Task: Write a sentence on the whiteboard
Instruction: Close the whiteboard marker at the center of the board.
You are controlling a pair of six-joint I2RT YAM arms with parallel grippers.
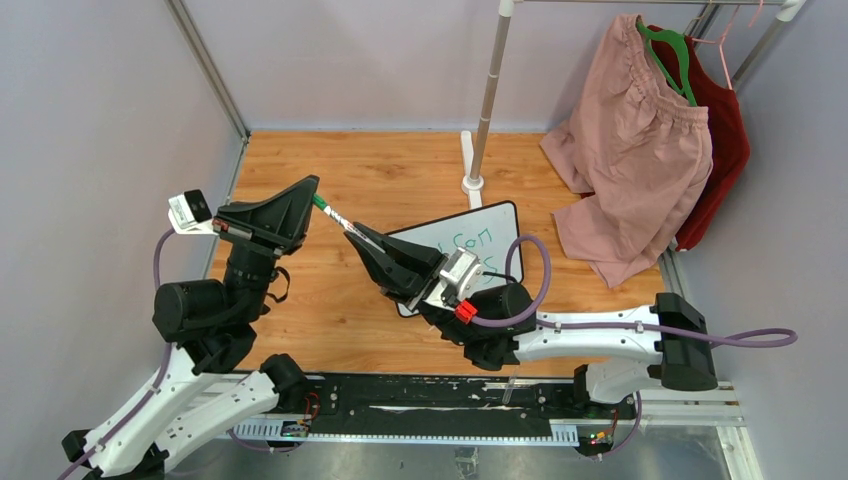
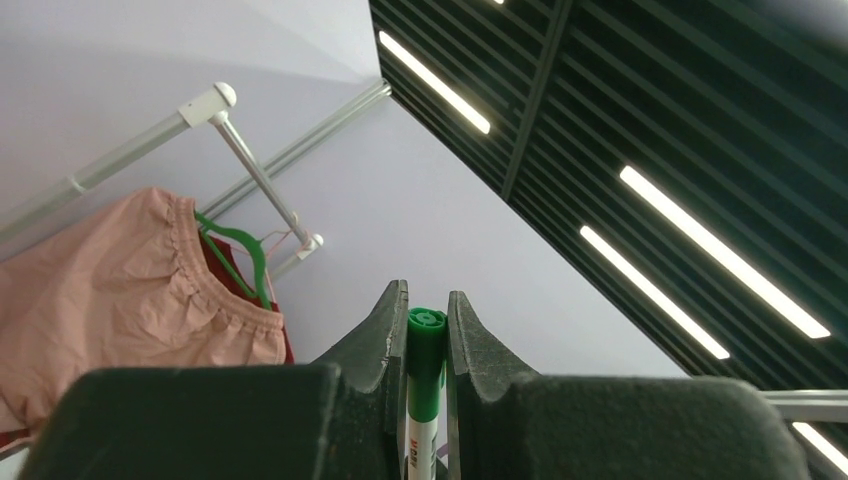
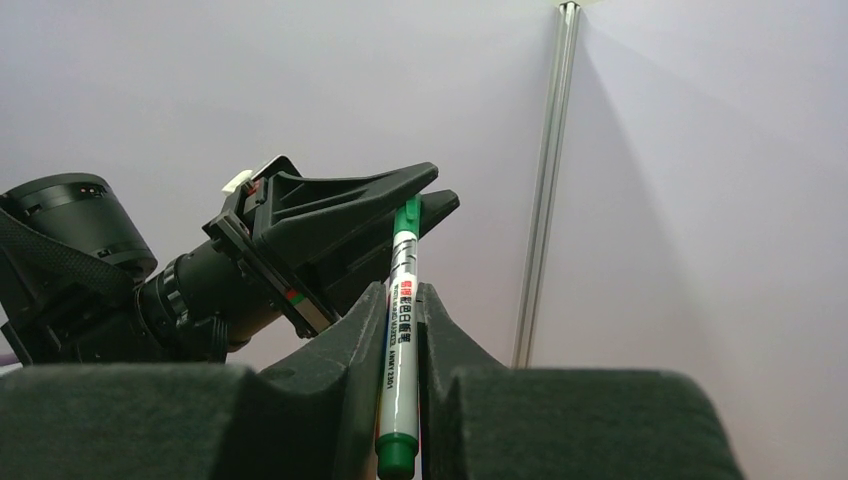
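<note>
The whiteboard [image 1: 497, 222] lies flat on the wooden table, its near half hidden under my right arm. Green handwritten letters of the sentence [image 1: 470, 243] show on it; the rest is covered. A white marker [image 1: 335, 217] with green ends is held in the air left of the board by both grippers. My left gripper [image 1: 313, 187] is shut on its green cap [image 2: 426, 345], which sits between the fingers [image 2: 392, 320]. My right gripper [image 1: 352, 236] is shut on the white barrel [image 3: 400, 320], with the other green end [image 3: 397, 455] sticking out behind the jaws.
A clothes rack pole [image 1: 488, 100] stands on its white base [image 1: 470, 175] just behind the board. A pink garment [image 1: 635, 150] and a red one [image 1: 718, 140] hang at the back right, reaching down to the table [image 1: 380, 165]. Grey walls enclose the left and back.
</note>
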